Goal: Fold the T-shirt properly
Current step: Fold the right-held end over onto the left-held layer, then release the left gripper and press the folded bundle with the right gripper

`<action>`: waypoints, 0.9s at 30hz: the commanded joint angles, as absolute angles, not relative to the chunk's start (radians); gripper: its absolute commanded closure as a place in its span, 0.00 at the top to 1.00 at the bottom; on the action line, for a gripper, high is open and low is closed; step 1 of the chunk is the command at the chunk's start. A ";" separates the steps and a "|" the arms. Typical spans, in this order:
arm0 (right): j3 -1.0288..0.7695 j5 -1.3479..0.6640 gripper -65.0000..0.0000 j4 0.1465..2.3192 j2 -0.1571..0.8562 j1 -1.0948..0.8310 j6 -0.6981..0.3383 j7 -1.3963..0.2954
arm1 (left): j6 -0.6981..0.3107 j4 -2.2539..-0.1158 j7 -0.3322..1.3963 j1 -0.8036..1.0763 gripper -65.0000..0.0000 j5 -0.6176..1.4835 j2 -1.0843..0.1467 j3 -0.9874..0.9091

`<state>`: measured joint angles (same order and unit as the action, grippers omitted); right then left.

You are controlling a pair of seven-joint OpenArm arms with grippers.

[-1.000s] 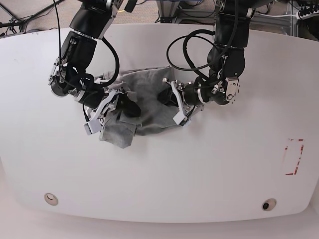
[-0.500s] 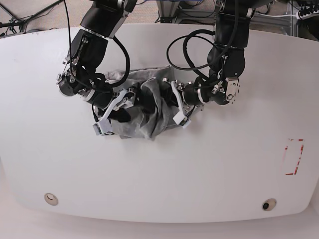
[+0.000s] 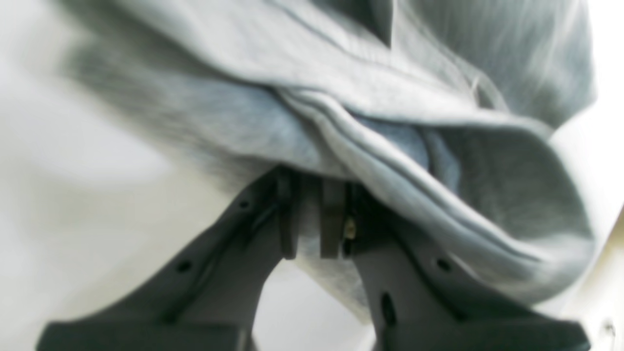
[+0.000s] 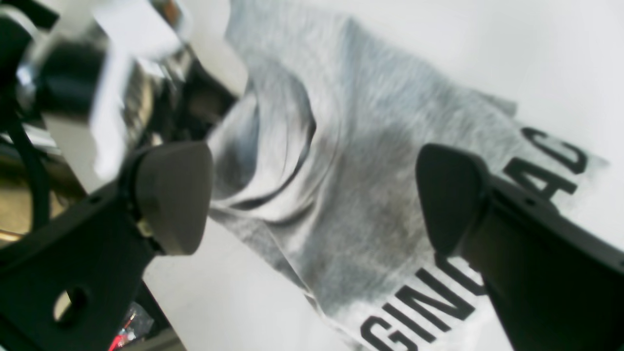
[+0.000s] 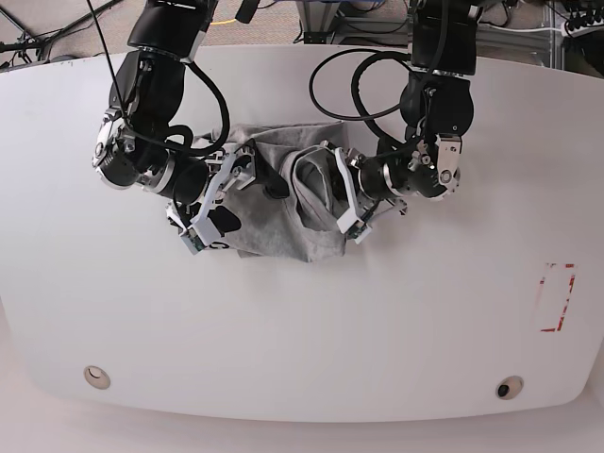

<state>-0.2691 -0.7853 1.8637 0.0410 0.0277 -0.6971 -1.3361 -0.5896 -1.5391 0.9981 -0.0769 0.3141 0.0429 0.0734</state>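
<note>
The grey T-shirt [image 5: 274, 222] lies bunched in the middle of the white table [image 5: 425, 321]. Its black lettering [image 4: 429, 312] shows in the right wrist view. My left gripper [image 5: 326, 193] is on the right of the base view, at the shirt's right edge. In the left wrist view the left gripper [image 3: 312, 214] is shut on a thick folded hem of the T-shirt [image 3: 414, 161], which is lifted a little. My right gripper [image 5: 247, 201] hovers over the shirt's left part. Its pads [image 4: 170, 195] stand wide open above the T-shirt [image 4: 351, 185], holding nothing.
A red rectangle mark [image 5: 557, 297] is on the table at the far right. Two small round fittings [image 5: 96, 377] [image 5: 510, 388] sit near the front edge. Black cables [image 5: 349, 85] loop off the left arm behind the shirt.
My right gripper stayed over the shirt's left part and opened wide. The shirt is now a narrower pile. The left gripper keeps its grip and has lifted slightly.
</note>
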 commanded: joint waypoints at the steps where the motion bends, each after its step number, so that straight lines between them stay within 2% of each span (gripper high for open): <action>1: -0.242 -0.816 0.98 1.885 0.081 0.035 -0.698 -1.276 | -0.591 -1.641 0.972 -0.076 0.08 0.331 0.042 0.036; 3: -0.209 -0.814 0.98 1.888 0.108 0.019 -0.698 -1.253 | -0.604 -1.718 0.972 -0.061 0.08 0.331 0.035 0.002; 7: -0.171 -0.811 0.98 1.882 0.148 0.008 -0.698 -1.219 | -0.698 -1.860 0.972 -0.027 0.08 0.331 -0.039 -0.059; 16: -0.076 -0.785 0.98 1.882 0.151 0.013 -0.698 -1.216 | -0.698 -1.923 0.972 0.050 0.08 0.329 -0.156 -0.352; 19: -0.008 -0.696 0.98 1.882 0.137 0.016 -0.698 -1.201 | -0.698 -1.922 0.972 0.079 0.08 0.326 -0.196 -0.466; 24: 0.101 -0.527 0.97 1.882 0.094 0.016 -0.698 -1.125 | -0.698 -1.919 0.972 0.114 0.08 0.323 -0.245 -0.553; 27: 0.180 -0.418 0.90 1.880 0.093 0.013 -0.698 -1.063 | -0.698 -1.919 0.972 0.143 0.08 0.323 -0.248 -0.573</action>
<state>0.1722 -0.4412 1.8637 0.0917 -0.0002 -0.6964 -1.1049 -0.6971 -1.9026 0.9943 0.1406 0.3096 -0.2371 -0.5632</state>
